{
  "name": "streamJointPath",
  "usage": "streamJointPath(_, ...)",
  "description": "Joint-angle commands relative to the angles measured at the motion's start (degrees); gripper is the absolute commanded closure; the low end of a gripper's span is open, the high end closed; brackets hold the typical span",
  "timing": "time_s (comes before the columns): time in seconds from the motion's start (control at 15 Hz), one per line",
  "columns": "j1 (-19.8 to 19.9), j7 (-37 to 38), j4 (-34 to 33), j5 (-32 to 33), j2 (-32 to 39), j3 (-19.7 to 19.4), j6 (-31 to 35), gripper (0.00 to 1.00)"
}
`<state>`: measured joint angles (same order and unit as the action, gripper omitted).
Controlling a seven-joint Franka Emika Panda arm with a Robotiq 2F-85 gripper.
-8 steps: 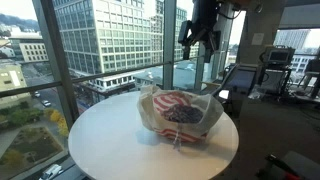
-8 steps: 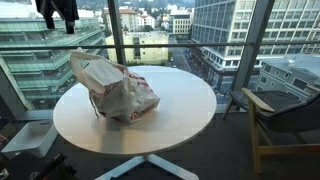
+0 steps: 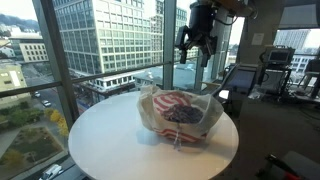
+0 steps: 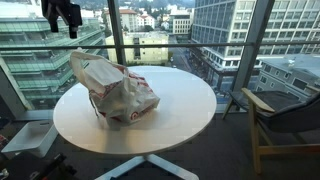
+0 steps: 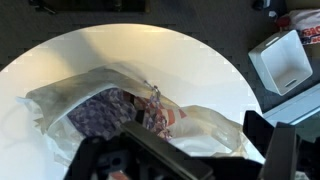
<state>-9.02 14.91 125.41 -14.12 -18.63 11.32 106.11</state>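
Far left in an exterior view, your one gripper (image 4: 60, 27) hangs high near the top of the window glass, well above the one round white table (image 4: 185, 115). Its jaws are spread wide and grip nothing. Moving right, you find one crumpled plastic bag (image 4: 115, 88) lying on the left half of the tabletop, well apart from the gripper and resting wholly on the white surface. The right half of the top lies beyond it. Further right, off the table, one dark armchair (image 4: 285, 115) stands by the window. Seen from the opposite side in an exterior view, the order flips. The table comes first, then the bag (image 3: 180, 112) sits right of centre, and the gripper (image 3: 197, 48) hangs above it, slightly to the right. One dark cart with a monitor (image 3: 272, 68) stands at the far right. In the wrist view you look straight down on the bag (image 5: 130, 105), which is left of centre on the table (image 5: 200, 50). Red stripes are printed on the bag and one dark blue-purple patch shows in its open mouth, but you cannot tell how many items lie inside. At the upper right of that view, one white bin (image 5: 280, 60) stands on the floor beside the table.
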Motion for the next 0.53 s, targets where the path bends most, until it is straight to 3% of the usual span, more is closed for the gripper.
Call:
streamJointPath(0.0, 1.0, -0.2, -3.8, -4.1, 9.5, -1.8, 3.4, 0.00)
streamJointPath(0.47, 3.6, 1.1, -12.7, -10.9, 28.0, -5.7, 4.2, 0.00)
